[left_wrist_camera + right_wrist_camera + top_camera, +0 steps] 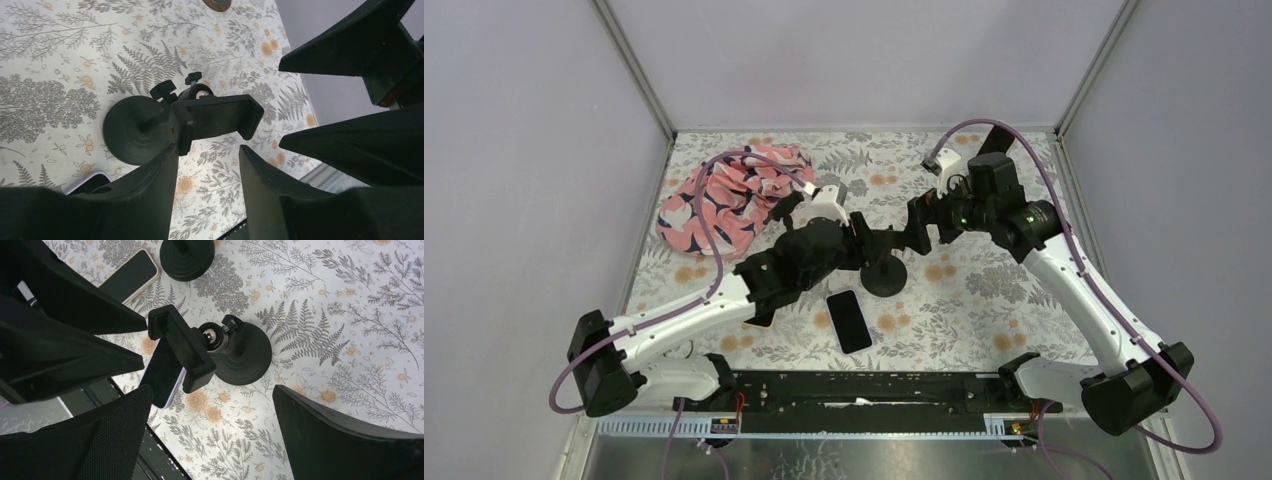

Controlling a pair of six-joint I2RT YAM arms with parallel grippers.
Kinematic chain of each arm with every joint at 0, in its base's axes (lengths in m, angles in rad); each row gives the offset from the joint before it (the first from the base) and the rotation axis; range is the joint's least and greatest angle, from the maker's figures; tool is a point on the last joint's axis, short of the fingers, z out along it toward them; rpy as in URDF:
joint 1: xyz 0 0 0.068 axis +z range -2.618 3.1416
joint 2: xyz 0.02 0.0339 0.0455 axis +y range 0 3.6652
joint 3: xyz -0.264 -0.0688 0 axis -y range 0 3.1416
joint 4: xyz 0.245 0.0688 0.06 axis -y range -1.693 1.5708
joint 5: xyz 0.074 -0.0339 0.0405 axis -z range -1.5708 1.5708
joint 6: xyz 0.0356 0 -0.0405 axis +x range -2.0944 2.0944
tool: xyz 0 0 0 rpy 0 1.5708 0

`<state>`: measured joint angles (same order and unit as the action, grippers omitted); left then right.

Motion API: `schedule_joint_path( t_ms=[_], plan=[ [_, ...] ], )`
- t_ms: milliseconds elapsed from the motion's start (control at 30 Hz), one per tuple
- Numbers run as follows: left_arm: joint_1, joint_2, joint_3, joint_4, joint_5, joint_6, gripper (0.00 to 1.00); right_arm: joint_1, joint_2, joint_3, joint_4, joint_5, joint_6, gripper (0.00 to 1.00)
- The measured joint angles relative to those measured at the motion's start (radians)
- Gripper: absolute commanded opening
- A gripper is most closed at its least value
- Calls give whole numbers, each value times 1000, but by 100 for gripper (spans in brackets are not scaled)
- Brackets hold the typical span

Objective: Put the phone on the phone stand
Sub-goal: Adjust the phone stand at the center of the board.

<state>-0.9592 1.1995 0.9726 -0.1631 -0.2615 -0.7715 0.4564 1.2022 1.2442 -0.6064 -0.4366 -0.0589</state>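
Top: one phone [849, 320] flat on the fern-print table [984, 300], just in front of one stand [886, 275]; one pink cloth [732, 200] far left; plain grey walls [524, 150]; stand's cradle hidden from here

Left wrist: left claw [207, 155] parted, empty, cradle just beyond its tips

Right wrist: right claw [212, 392] spread wide, empty; second phone [131, 276] and second round base [187, 260], cut off at top

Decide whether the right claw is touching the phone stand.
Apart. In the right wrist view the phone stand sits between the fingers of the open right claw; patterned cloth and a phone show between it and each finger.
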Motion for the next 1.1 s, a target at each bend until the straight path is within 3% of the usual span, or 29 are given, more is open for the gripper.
schedule_joint_path(
  t_ms=[100, 200, 333, 500, 600, 767, 933, 967, 1033, 1100],
  plan=[
    [-34, 30, 26, -25, -67, -13, 50, 9, 3, 0, -5, 21, 8, 96],
    [-50, 30, 31, -33, -127, -24, 47, 23, 4, -3, -1, 32, 18, 75],
    [-55, 32, 32, -45, -180, -31, 46, 37, 26, -4, 5, 47, 57, 62],
    [-55, 65, 66, -56, -220, -31, 46, 49, 69, -4, 14, 80, 93, 57],
    [-55, 89, 79, -57, -229, -30, 37, 60, 84, -4, 14, 90, 111, 53],
    [-55, 109, 80, -63, -236, -26, 35, 73, 90, -4, 14, 101, 125, 51],
    [-55, 113, 80, -74, -236, -26, 21, 79, 90, -4, 16, 105, 134, 30],
    [-55, 114, 81, -73, -237, -26, 16, 82, 90, -4, 19, 105, 136, 30],
    [-55, 114, 84, -82, -240, -17, 8, 85, 90, -4, 28, 113, 145, 13],
    [-58, 114, 86, -84, -248, -8, 3, 85, 90, -4, 34, 124, 146, 7]
  ],
)
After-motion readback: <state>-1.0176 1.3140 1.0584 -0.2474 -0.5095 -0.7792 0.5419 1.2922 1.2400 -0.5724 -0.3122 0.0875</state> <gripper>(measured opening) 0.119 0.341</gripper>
